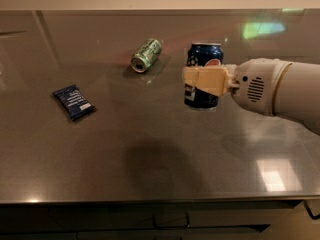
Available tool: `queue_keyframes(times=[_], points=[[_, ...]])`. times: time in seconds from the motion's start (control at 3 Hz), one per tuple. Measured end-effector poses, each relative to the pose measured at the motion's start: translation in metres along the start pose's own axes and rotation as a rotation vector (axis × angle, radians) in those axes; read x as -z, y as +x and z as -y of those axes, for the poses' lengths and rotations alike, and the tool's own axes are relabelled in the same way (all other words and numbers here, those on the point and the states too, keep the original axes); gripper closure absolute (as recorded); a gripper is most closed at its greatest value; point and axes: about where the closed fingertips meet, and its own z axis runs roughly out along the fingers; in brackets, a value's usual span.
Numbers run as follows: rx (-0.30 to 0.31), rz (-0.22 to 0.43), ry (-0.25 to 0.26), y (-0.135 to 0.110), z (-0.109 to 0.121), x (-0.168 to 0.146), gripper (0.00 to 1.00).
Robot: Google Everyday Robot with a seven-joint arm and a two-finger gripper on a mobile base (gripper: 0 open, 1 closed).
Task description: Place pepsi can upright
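The pepsi can (202, 55) is shown held upright above the dark countertop (150, 164), right of centre and toward the far edge, with its silver top rim uppermost and the round logo turned toward 3 o'clock. The gripper (196, 79) is positioned at the can's mid-height and is carried on the white arm (282, 91), which enters the scene from 3 o'clock. One beige finger (207, 80) is seen laid across the front of the can, and the other is hidden behind it. The jaws are therefore judged to be closed around the can body, holding it, although contact on the far side cannot be confirmed.

The can's base is not seated on the surface but held well above it. A dark patch is visible beneath the base.

A green can (146, 55) lies on its side at 10 o'clock from the pepsi can, well apart from it. A flat dark blue snack packet (74, 102) lies farther off at about 9 o'clock. Neither is touched.

The uprighting itself is judged complete or nearly so. What is left is for the can to be seated firmly, the jaws to be opened and the gripper to be drawn clear without the can being tipped.
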Motion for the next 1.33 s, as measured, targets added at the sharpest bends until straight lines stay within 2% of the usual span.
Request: queue_keyframes(times=[0.33,0.67,1.0,1.33], points=[[0.017,-0.036,0.067,-0.003,-0.001,0.003,1.0],[0.07,-0.072,0.117,-0.008,-0.004,0.005,1.0],[0.138,-0.101,0.15,-0.015,-0.006,0.008,1.0],[0.19,-0.129,0.163,-0.022,-0.01,0.01,1.0]])
